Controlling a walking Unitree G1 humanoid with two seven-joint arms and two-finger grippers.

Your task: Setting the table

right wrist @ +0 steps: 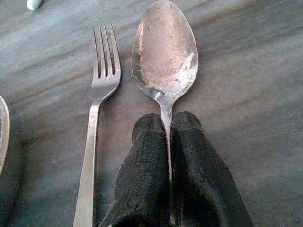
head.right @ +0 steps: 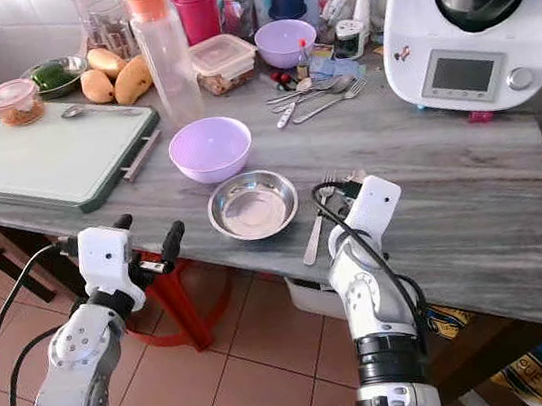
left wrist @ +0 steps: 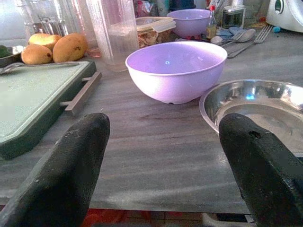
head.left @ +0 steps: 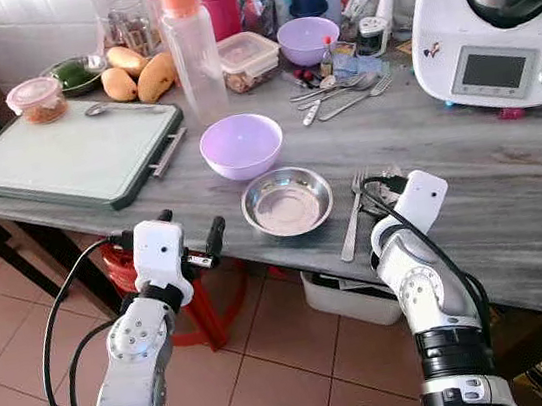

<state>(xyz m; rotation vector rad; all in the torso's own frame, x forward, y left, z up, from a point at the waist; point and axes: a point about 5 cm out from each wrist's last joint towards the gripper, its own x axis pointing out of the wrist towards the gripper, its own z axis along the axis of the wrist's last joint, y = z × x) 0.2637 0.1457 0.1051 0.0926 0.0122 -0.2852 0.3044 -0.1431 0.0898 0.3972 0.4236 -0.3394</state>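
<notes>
A steel bowl [head.left: 287,201] sits near the front edge of the grey marble table [head.left: 513,199], and a purple bowl [head.left: 241,145] stands just behind it. To the right of the steel bowl lies a fork [right wrist: 97,109], tines pointing away from me. A spoon [right wrist: 164,47] is held above the table beside the fork. My right gripper [right wrist: 165,120] is shut on the spoon's handle, a little above the tabletop. At the table's front edge, left of the steel bowl, my left gripper [head.left: 191,229] is open with nothing between its fingers [left wrist: 61,175].
A green-rimmed cutting board [head.left: 63,156] covers the table's left. Behind it are mangoes [head.left: 137,75], a tall plastic bottle [head.left: 195,57], loose cutlery [head.left: 341,92] and a second purple bowl [head.left: 309,39]. A white kitchen machine [head.left: 493,20] stands back right. A red stool [head.left: 199,304] sits under the table.
</notes>
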